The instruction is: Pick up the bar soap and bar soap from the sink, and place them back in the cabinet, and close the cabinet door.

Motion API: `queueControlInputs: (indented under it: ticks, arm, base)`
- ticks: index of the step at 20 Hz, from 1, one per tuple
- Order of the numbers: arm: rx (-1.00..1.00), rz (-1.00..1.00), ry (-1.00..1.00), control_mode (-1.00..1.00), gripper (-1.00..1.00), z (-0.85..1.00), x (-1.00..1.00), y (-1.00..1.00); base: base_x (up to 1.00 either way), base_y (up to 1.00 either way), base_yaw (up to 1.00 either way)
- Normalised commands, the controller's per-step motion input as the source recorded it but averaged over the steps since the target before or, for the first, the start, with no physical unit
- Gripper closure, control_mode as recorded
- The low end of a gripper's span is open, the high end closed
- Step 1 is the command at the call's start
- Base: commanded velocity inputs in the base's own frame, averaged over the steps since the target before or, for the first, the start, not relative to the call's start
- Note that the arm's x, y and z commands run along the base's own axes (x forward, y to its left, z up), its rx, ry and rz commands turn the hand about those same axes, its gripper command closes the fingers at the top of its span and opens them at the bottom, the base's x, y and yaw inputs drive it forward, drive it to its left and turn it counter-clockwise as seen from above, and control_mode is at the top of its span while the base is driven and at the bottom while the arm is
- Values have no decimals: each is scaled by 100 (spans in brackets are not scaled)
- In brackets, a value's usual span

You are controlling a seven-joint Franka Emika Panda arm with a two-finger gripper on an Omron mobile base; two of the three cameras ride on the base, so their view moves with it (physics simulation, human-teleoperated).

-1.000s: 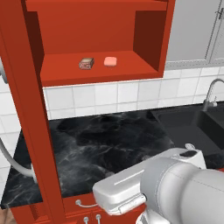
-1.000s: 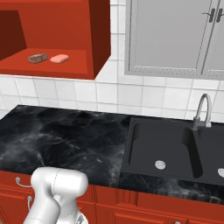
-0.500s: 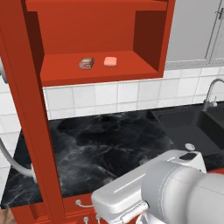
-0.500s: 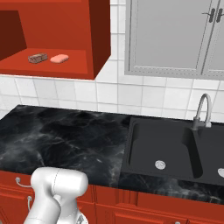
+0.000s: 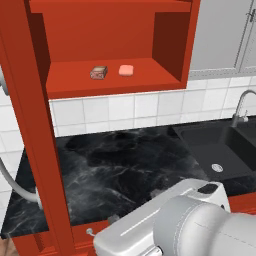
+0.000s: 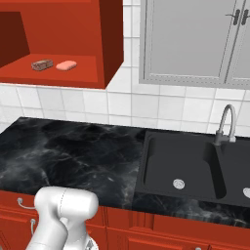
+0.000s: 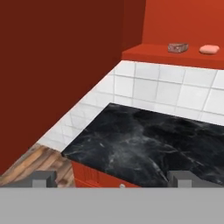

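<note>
While the gripper (image 7: 112,178) hangs with fingers wide apart and empty over the black counter (image 7: 148,144), both bar soaps, brown (image 5: 98,73) and pink (image 5: 126,70), sit side by side on the cabinet (image 5: 117,82) shelf; its door (image 5: 31,115) stands open.

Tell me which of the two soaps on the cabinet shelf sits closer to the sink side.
The pink soap. It lies on the sink side of the brown soap, which sits deeper toward the open door.

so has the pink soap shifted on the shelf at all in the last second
No. The pink bar soap sits in the same spot on the cabinet shelf, just right of the brown bar soap, with the same gap between them.
</note>
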Motion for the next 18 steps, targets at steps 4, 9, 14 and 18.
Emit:
queueControlInputs:
  ticks: [4,9,14,18]
  arm:
    - [0,3,0,-100,-100,0,-24,22]
    - [0,2,0,-100,-100,0,-15,15]
    - [0,2,0,-100,-100,0,-10,11]
    - [1,1,0,-100,-100,0,-5,15]
  base:
    - [0,0,0]
    - [0,0,0]
    - [0,0,0]
    - [0,0,0]
